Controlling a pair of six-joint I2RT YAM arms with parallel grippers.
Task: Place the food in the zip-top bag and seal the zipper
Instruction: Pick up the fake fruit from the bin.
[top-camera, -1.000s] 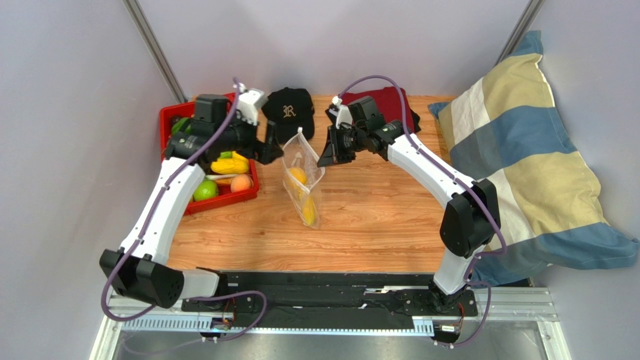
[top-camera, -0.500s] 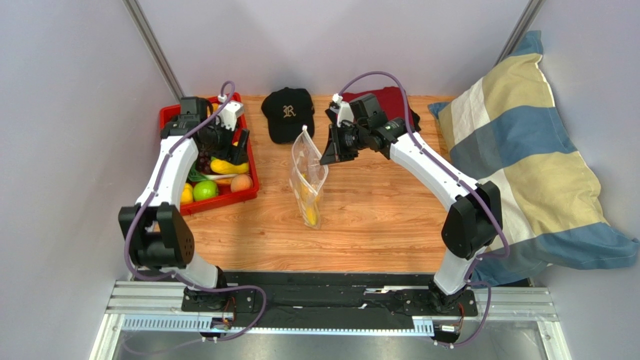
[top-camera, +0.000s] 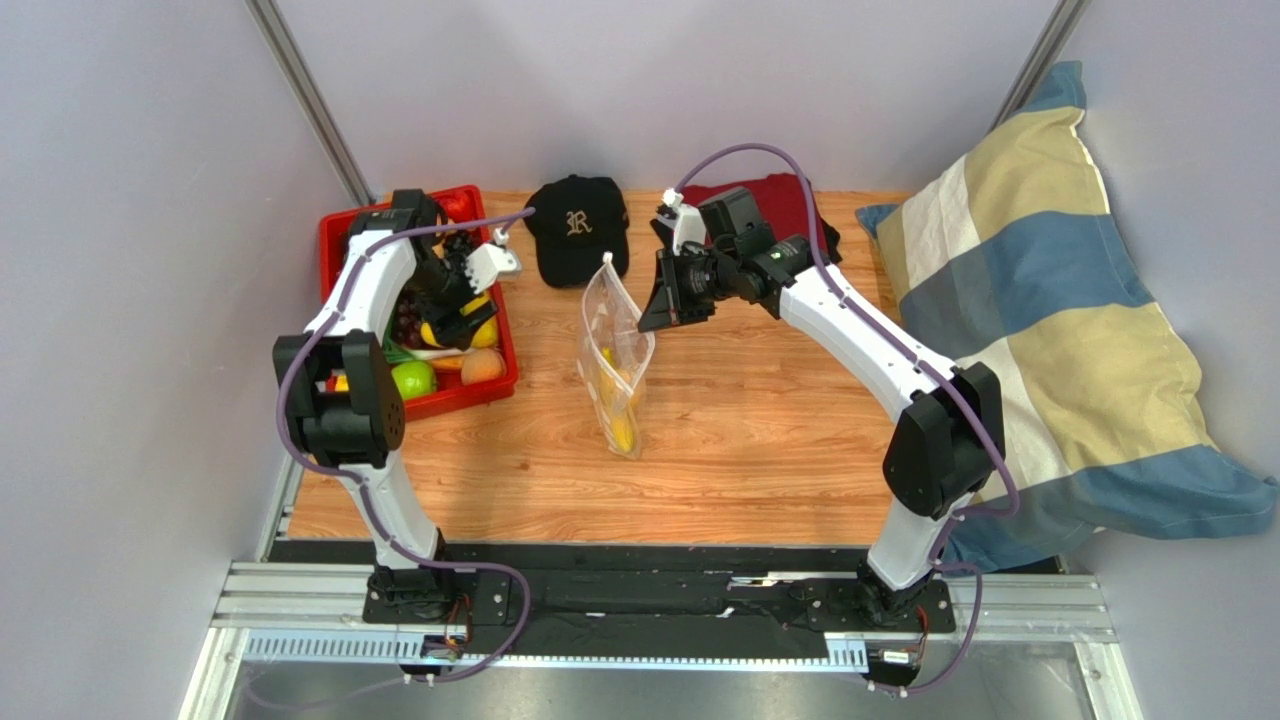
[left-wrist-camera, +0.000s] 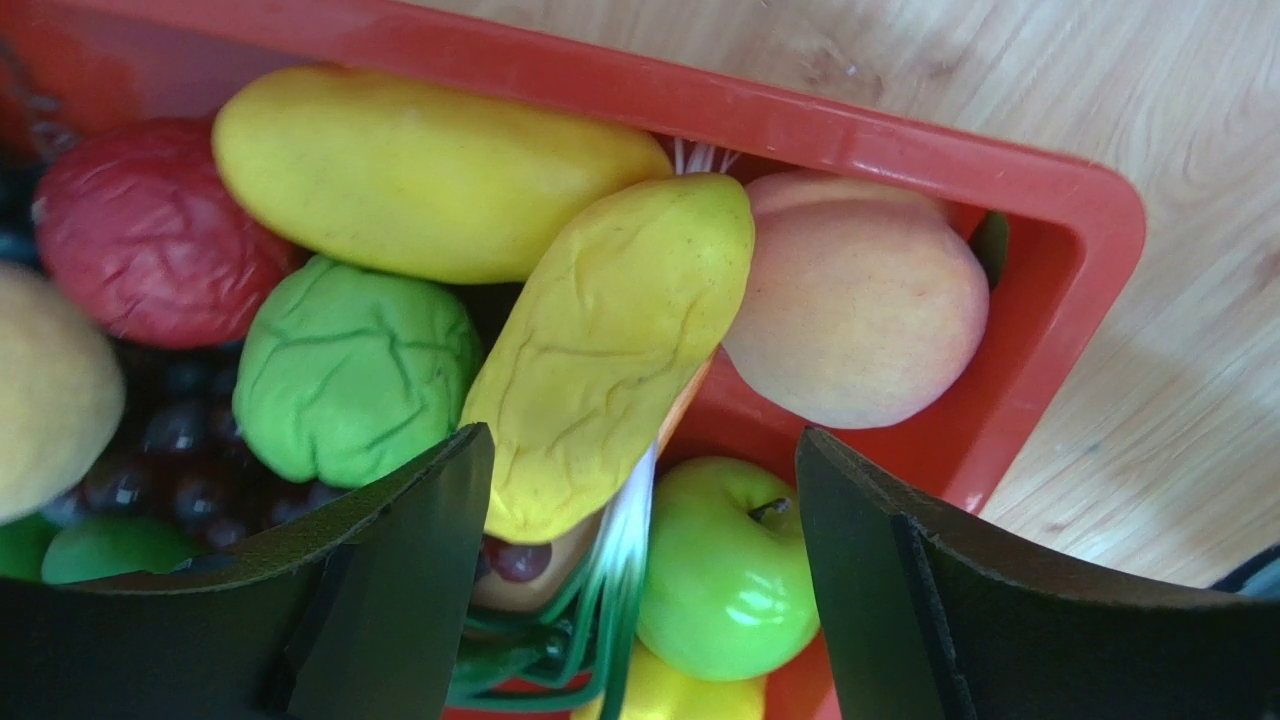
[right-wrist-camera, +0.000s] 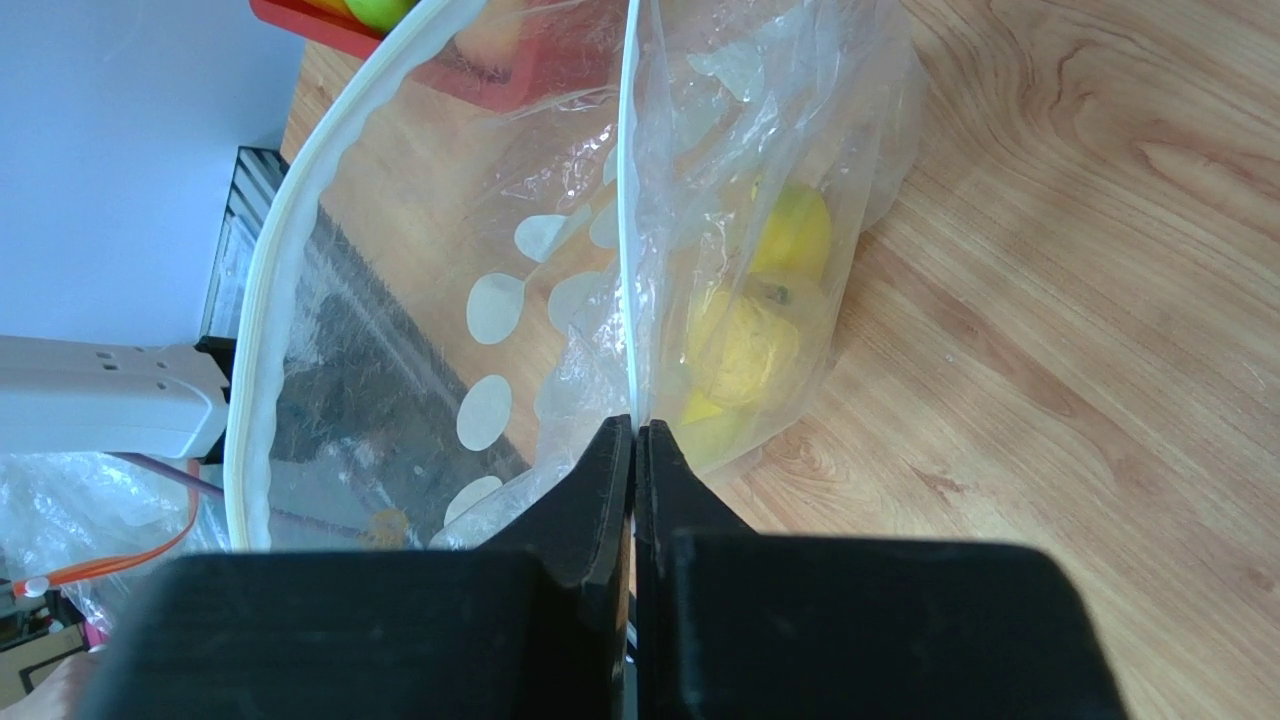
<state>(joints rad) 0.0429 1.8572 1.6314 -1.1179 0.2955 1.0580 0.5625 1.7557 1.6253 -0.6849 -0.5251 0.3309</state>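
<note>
The zip-top bag hangs upright over the table, clear with pale dots, its mouth open. My right gripper is shut on the bag's top edge. The white zipper curves along the far lip. Yellow food lies in the bag's bottom. My left gripper stands open low over the red tray, its fingers either side of a wrinkled yellow piece and a green apple. A peach, a green lumpy piece and a red piece lie around them.
A black cap and a dark red cloth lie at the table's back edge. A striped pillow fills the right side. The tray sits at the back left, next to the wall.
My left arm has swung away from the bag and down into the tray, its jaws narrowing a little. The bag's mouth has sagged narrower. The right gripper has kept its hold.
</note>
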